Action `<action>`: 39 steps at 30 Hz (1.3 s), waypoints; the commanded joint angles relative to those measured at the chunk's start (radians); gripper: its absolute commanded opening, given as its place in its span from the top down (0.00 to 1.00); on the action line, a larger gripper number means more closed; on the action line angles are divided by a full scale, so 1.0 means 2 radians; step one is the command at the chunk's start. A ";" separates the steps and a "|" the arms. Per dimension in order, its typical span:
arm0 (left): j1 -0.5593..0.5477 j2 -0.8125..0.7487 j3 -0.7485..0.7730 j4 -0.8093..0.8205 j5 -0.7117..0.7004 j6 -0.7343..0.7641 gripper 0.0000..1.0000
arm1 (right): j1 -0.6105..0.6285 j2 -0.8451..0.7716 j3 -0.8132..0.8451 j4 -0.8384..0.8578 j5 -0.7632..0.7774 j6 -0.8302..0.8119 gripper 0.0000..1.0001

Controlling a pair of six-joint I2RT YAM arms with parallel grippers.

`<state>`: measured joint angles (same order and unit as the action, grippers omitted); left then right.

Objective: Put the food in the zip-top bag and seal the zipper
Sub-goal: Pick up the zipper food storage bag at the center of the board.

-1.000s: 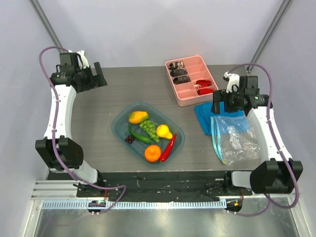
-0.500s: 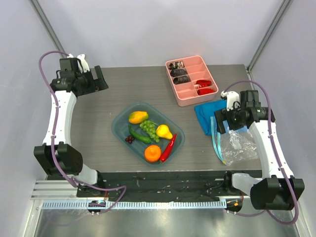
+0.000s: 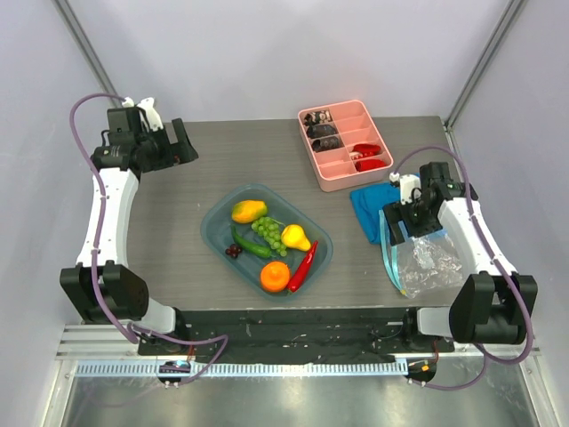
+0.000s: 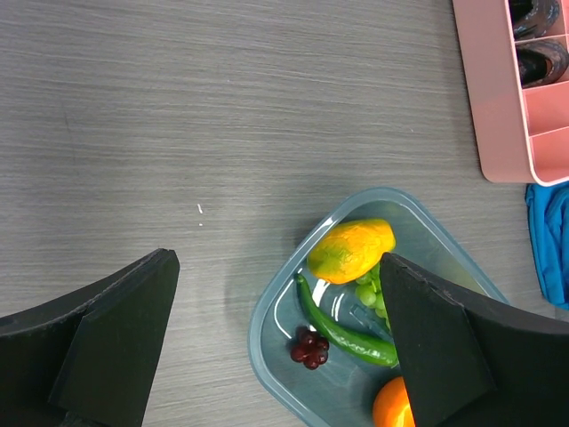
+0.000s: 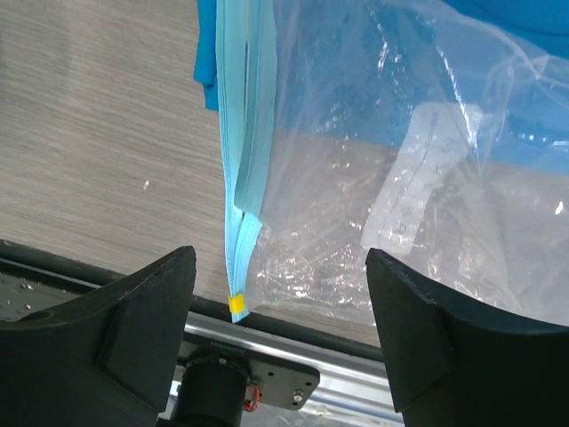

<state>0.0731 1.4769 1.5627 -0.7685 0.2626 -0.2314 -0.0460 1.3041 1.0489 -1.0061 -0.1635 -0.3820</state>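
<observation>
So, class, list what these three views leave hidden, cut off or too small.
Top view: dark items in the pink divided box too small to identify.
Left wrist view: orange cut off by the bottom edge.
Right wrist view: zip-top bag runs off the right edge.

Grey wood-grain table, teal tray centre, pink divided box, blue cloth, zip-top bag right

The zip-top bag: clear, crinkled, glossy plastic; the zipper is a smooth pale-blue strip. The counter: matt grey, wood-grain finish. The tray: translucent teal plastic, glossy highlights.
</observation>
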 commanded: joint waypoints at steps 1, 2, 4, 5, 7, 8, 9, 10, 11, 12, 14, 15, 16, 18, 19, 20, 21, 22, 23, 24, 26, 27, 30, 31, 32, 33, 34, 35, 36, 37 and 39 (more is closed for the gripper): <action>-0.001 -0.013 -0.006 0.031 0.002 0.005 0.00 | 0.002 0.016 -0.002 0.050 -0.004 0.023 0.19; -0.001 -0.015 -0.008 0.034 -0.001 0.007 0.00 | 0.002 0.024 -0.008 0.057 0.004 0.027 0.19; -0.001 -0.022 -0.017 0.039 -0.003 0.014 0.00 | 0.002 0.031 -0.014 0.080 0.021 0.031 0.19; -0.002 -0.024 -0.019 0.041 -0.002 0.014 0.00 | 0.003 0.037 -0.017 0.085 0.021 0.035 0.21; -0.002 -0.030 -0.026 0.045 0.001 0.011 0.00 | 0.003 0.050 -0.018 0.098 0.020 0.041 0.22; -0.001 -0.031 -0.032 0.048 0.004 0.007 0.00 | 0.004 0.054 -0.022 0.103 0.020 0.048 0.25; -0.001 -0.031 -0.035 0.048 0.007 0.004 0.00 | 0.004 0.062 -0.024 0.113 0.019 0.051 0.26; -0.002 -0.032 -0.037 0.047 0.013 0.004 0.00 | 0.005 0.065 -0.026 0.116 0.017 0.054 0.28; -0.001 -0.031 -0.040 0.046 0.017 0.003 0.00 | 0.006 0.069 -0.027 0.120 0.018 0.058 0.38; -0.001 -0.032 -0.040 0.046 0.017 0.004 0.00 | 0.005 0.073 -0.026 0.120 0.018 0.061 0.46; -0.001 -0.033 -0.040 0.044 0.023 0.012 0.00 | 0.005 0.071 -0.017 0.108 0.017 0.063 0.65; -0.001 -0.034 -0.038 0.044 0.028 0.015 0.00 | 0.005 0.068 -0.011 0.100 0.016 0.059 0.72; -0.001 -0.034 -0.039 0.044 0.035 0.026 0.00 | 0.006 0.059 0.002 0.090 0.010 0.054 0.84; -0.001 -0.035 -0.037 0.047 0.069 0.038 0.00 | 0.006 0.048 0.019 0.056 0.002 0.039 0.99; -0.001 -0.035 -0.037 0.047 0.084 0.042 0.00 | 0.005 0.036 0.043 0.045 -0.002 0.035 0.99; -0.001 -0.032 -0.036 0.047 0.114 0.050 0.00 | 0.006 0.031 0.057 0.024 -0.009 0.030 0.99; -0.001 -0.030 -0.034 0.048 0.135 0.051 0.00 | 0.005 0.027 0.074 0.015 -0.013 0.027 0.99; -0.001 -0.028 -0.034 0.049 0.151 0.051 0.00 | 0.006 0.024 0.109 0.008 -0.019 0.028 0.99; -0.003 -0.027 -0.035 0.053 0.166 0.047 0.00 | 0.006 0.021 0.128 -0.005 -0.031 0.032 0.99; -0.004 -0.025 -0.037 0.063 0.195 0.043 0.00 | 0.006 0.024 0.150 -0.012 -0.042 0.036 0.99; -0.010 -0.024 -0.036 0.071 0.216 0.041 0.00 | 0.008 0.034 0.213 -0.028 -0.080 0.055 0.99; -0.015 -0.021 -0.033 0.074 0.231 0.044 0.00 | 0.008 0.038 0.232 -0.028 -0.091 0.062 0.99; -0.032 -0.010 -0.004 0.074 0.261 0.045 0.00 | 0.014 0.053 0.297 -0.012 -0.134 0.099 0.99; -0.033 -0.003 0.015 0.074 0.276 0.043 0.00 | 0.017 0.056 0.319 -0.003 -0.142 0.109 0.99; -0.059 0.001 0.023 0.074 0.278 0.040 0.00 | 0.023 0.059 0.329 0.015 -0.148 0.129 0.99; -0.066 0.004 0.031 0.075 0.282 0.034 0.00 | 0.037 0.068 0.338 0.021 -0.155 0.137 0.99; -0.075 0.009 0.039 0.074 0.284 0.031 0.00 | 0.048 0.073 0.356 0.027 -0.155 0.143 0.99; -0.091 0.010 0.051 0.076 0.284 0.028 0.00 | 0.070 0.078 0.364 0.038 -0.154 0.149 0.99; -0.100 0.012 0.055 0.078 0.284 0.025 0.00 | 0.086 0.087 0.368 0.043 -0.152 0.149 0.99; -0.109 0.012 0.057 0.083 0.285 0.016 0.00 | 0.100 0.093 0.378 0.049 -0.138 0.149 0.99; -0.134 0.007 0.051 0.106 0.284 0.000 0.00 | 0.139 0.104 0.385 0.068 -0.122 0.161 0.99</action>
<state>-0.1261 1.5028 1.6337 -0.6468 0.7753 -0.1764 0.1139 1.4601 1.7664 -0.9550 -0.4126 -0.1307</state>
